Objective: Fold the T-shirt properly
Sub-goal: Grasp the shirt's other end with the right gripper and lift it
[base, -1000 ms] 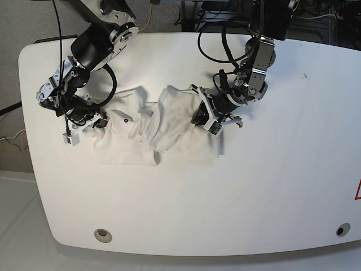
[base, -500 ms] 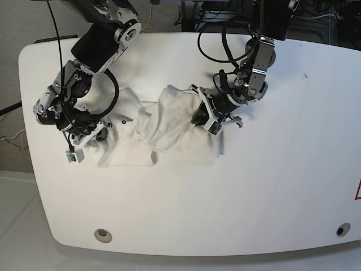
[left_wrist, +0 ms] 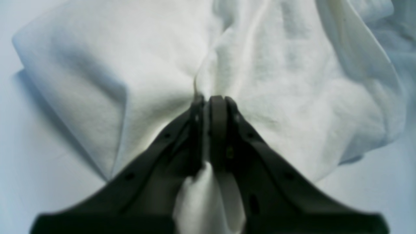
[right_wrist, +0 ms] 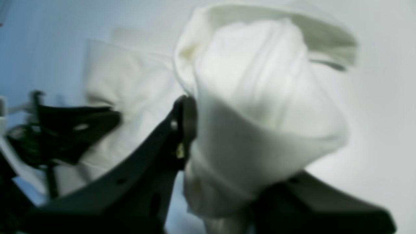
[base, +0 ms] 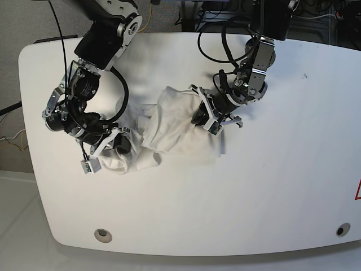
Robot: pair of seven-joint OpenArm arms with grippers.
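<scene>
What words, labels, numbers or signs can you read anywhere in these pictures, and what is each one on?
No text can be read in any view.
T-shirt: bunched up with only plain white cloth showing; no print or label is visible.
Table: a red mark is cut off at its right edge; too little shows to read it.
Left hand and right hand: plain dark, no markings; both views are blurred.

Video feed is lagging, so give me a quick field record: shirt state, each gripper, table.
shirt: white T-shirt, bunched and creased, not folded flat
left gripper: shut on a pinch of shirt cloth, at the shirt's end nearer the table's middle
right gripper: shut on shirt cloth, which drapes over one finger; at the opposite end
print: not visible
table: white table, shirt lies near its middle
</scene>
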